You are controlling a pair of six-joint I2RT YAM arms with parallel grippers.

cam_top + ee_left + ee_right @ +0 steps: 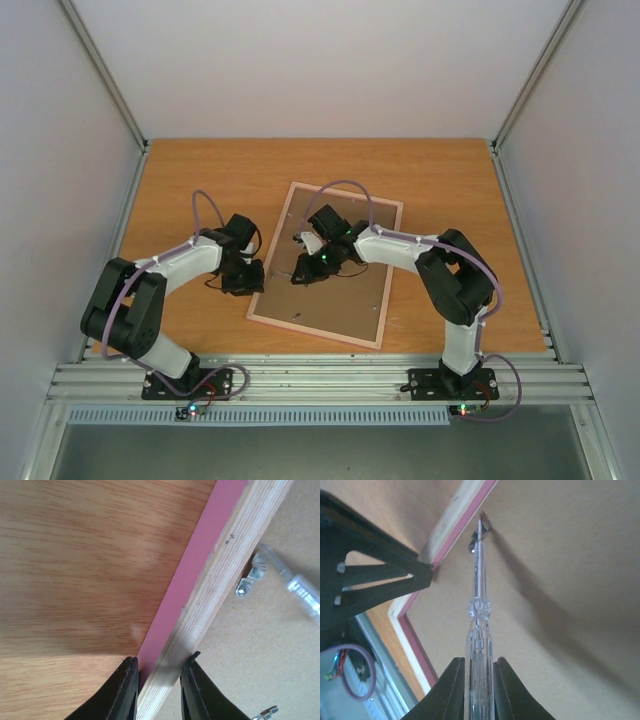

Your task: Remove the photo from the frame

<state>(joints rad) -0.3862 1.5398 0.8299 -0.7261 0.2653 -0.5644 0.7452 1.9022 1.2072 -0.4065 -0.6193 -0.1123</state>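
Top external view shows the large, thin rectangular frame, pink in front and pale wood behind, lying face down and skewed on the orange-brown wooden table. Its plain brown backing board faces up. The photo cannot be seen; it is presumably sandwiched under that board, so it has not yet come out.

The left gripper straddles the frame's left rail, with one black finger against the pink strip and the other against the layered wood edge. It looks pinched onto the rail, most likely to pin the frame so it cannot slide or spin under sideways force.

The right gripper is closed around the handle of a clear plastic screwdriver, held low and nearly flat over the board. The blade tip sits at a small fastener right beside the inner edge of the rail. A bright metal tab of the same kind shows in the left wrist view, with another near the bottom of that picture. These tabs appear to lock the board in, so each probably has to be turned or pried aside before the board lifts. A slipping tip could gouge the board.
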